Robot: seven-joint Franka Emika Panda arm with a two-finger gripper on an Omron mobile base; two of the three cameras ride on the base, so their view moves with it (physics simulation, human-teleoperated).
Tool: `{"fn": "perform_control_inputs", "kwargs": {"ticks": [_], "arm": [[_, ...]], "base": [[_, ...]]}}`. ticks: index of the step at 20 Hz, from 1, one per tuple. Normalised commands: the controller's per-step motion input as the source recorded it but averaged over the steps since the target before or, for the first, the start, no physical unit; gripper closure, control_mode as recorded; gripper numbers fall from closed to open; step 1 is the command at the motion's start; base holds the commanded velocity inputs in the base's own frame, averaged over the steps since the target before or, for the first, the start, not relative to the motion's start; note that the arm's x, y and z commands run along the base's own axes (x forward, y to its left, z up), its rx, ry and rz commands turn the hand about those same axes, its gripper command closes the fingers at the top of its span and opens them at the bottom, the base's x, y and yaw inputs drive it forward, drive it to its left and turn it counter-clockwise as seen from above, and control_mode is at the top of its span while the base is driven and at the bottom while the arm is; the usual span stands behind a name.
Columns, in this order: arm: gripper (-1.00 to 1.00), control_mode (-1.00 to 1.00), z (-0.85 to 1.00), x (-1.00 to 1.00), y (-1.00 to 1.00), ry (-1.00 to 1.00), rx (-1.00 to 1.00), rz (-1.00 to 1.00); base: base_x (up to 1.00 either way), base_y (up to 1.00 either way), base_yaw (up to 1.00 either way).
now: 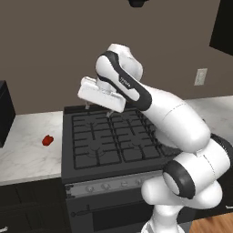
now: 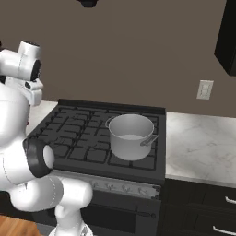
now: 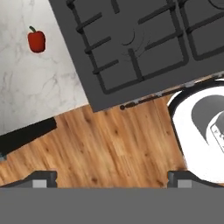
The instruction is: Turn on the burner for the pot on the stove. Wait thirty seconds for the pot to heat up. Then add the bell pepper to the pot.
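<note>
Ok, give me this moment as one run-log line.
gripper: open, empty, above stove rear | pot: on stove, right side | bell pepper: on counter left of stove | pepper in pot: not yet

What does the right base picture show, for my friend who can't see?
A silver pot sits on the right front of a black stove, with white marble counter beside it. The white robot arm stands at the left.

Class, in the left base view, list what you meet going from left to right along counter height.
bell pepper → stove → gripper → wall outlet
</note>
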Motion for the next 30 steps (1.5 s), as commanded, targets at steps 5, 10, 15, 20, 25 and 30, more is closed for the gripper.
{"fn": "perform_control_inputs", "kwargs": {"ticks": [5, 10, 15, 20, 25, 30], "arm": [[-1.00, -1.00, 0.00, -0.07, 0.38, -0.01, 0.00, -0.19], [-1.00, -1.00, -0.01, 0.00, 0.55, 0.00, -0.10, -0.19], [-1.00, -1.00, -0.20, 0.00, 0.38, 0.05, -0.15, -0.18], [-1.00, -1.00, -0.26, 0.01, 0.22, 0.09, -0.15, -0.11], [-1.00, -1.00, -0.29, 0.00, 0.01, 0.06, -0.12, -0.01], [-1.00, -1.00, -0.25, 0.05, 0.02, 0.03, -0.08, 0.00]], "base": [[0.00, 0.00, 0.00], [0.00, 0.00, 0.00], [0.00, 0.00, 0.00], [0.00, 0.00, 0.00], [0.00, 0.00, 0.00], [0.00, 0.00, 0.00]]}}
